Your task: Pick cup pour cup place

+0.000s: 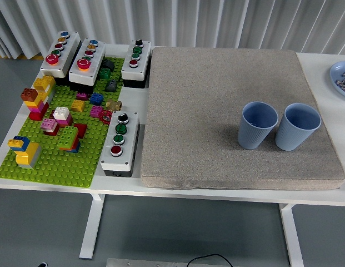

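Two light blue ribbed cups stand upright side by side on a grey felt mat (216,83), toward its right front. The left cup (257,125) and the right cup (296,127) almost touch at their rims. What either cup holds cannot be made out. Neither robot hand appears in the head view, and no person is at the table.
A green baseplate (55,158) with several coloured bricks fills the table's left. Several white button boxes stand there, one at the front (120,143) and others at the back (83,62). A blue plate (341,75) with small items shows at the right edge.
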